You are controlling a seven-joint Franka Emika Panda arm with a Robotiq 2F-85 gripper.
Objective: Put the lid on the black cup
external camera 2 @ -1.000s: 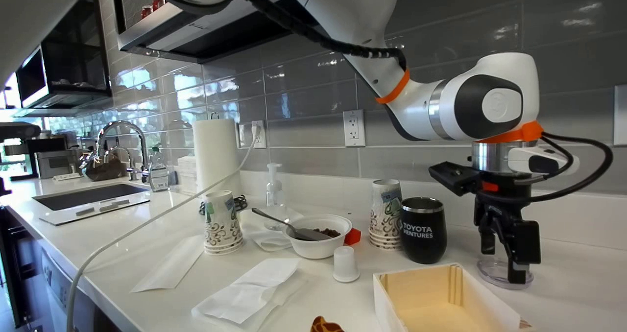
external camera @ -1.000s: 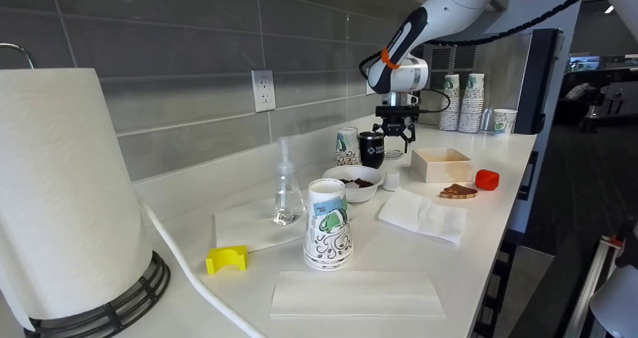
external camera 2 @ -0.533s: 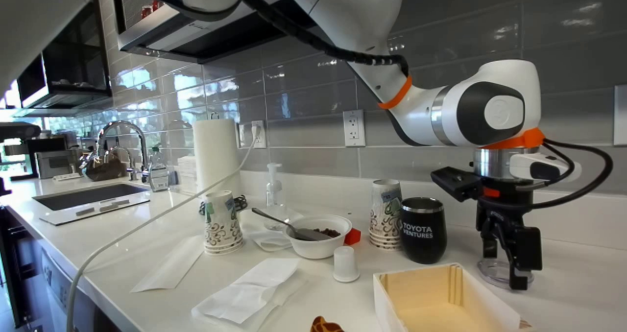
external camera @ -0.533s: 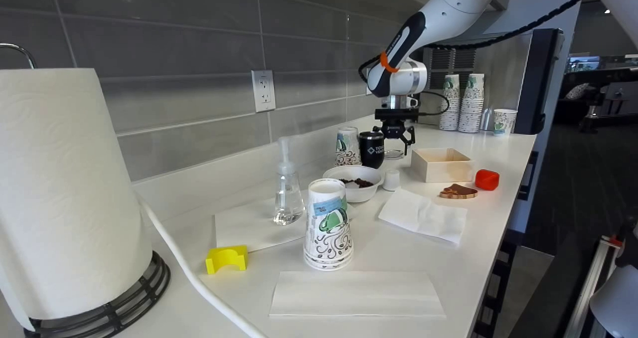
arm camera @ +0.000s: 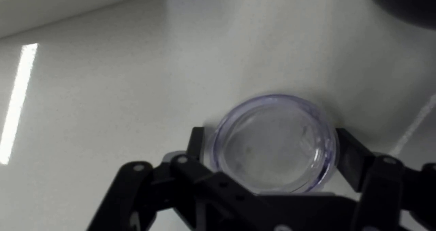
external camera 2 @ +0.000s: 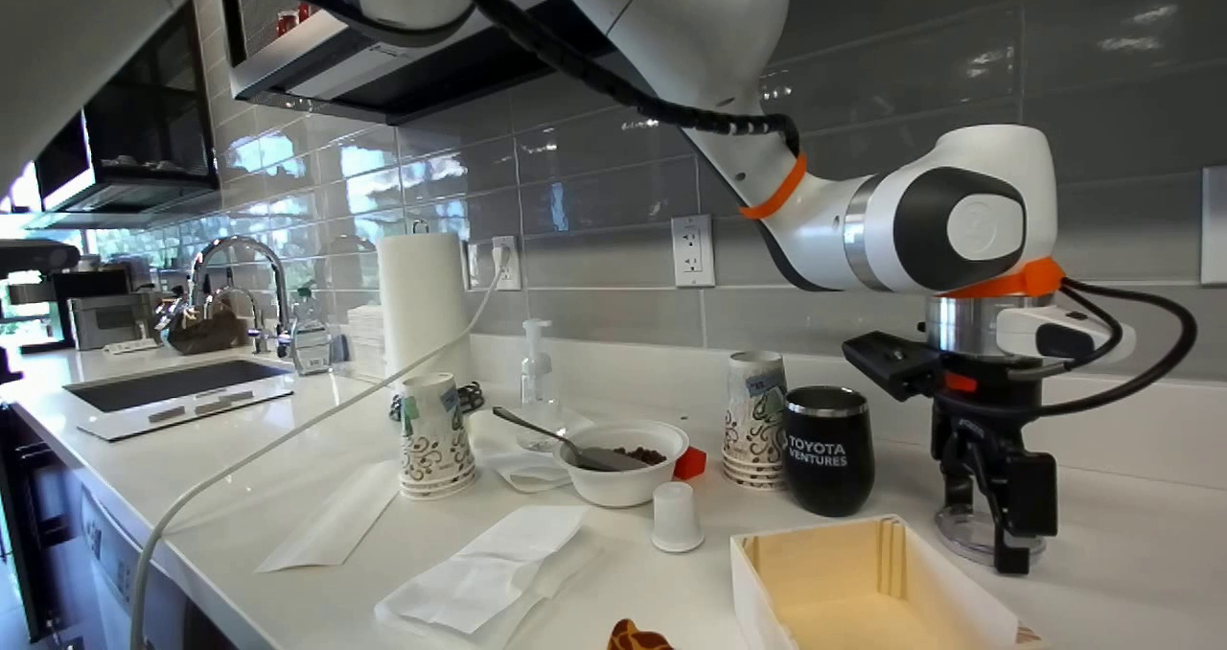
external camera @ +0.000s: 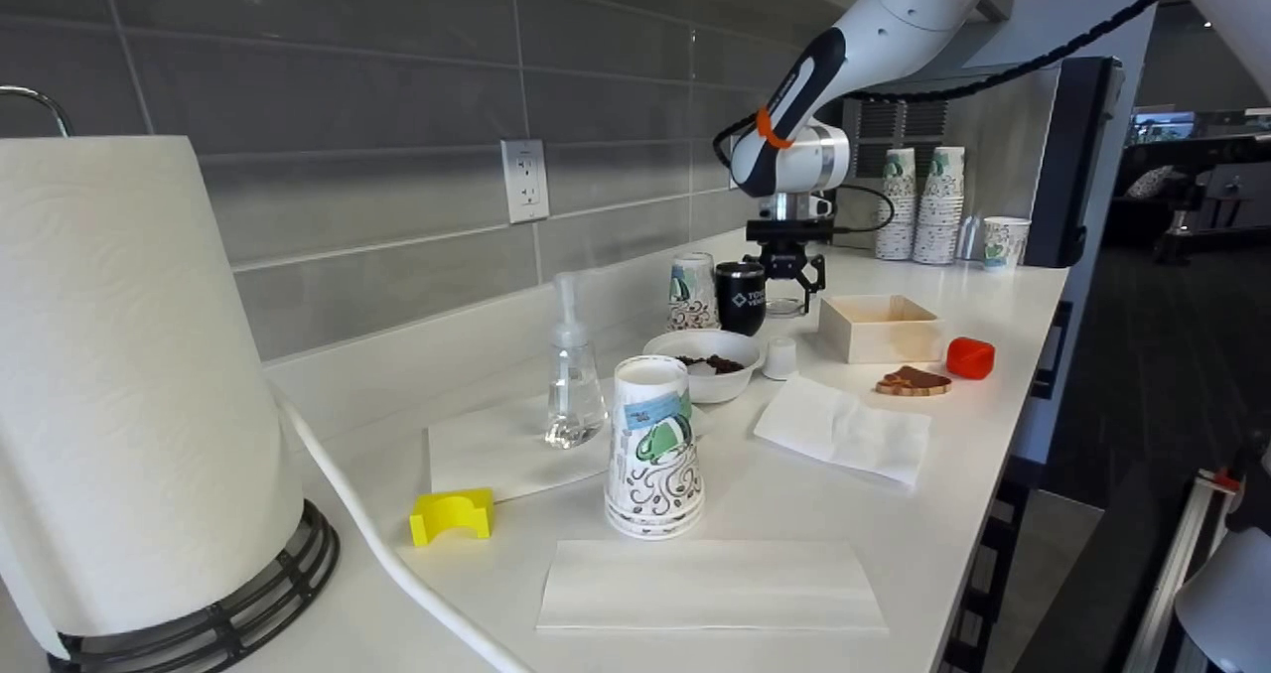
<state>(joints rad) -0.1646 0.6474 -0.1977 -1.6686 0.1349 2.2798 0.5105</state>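
Straddling the clear lid (arm camera: 272, 149), seemingly ready to pinch
Gripper (arm camera: 269, 139) stands spread either side; centre the fingers (arm camera: 354, 159), then squeeze low and gently to lift level

The spread jaws straddle a clear round lid (arm camera: 273, 147) on the pale counter (arm camera: 115, 98).

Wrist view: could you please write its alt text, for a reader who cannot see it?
A clear round lid lies on a pale countertop between two spread black robot fingers; whether they touch it is unclear. Part of the black cup shows at upper right, a pale box at upper left, a bright reflection at left.
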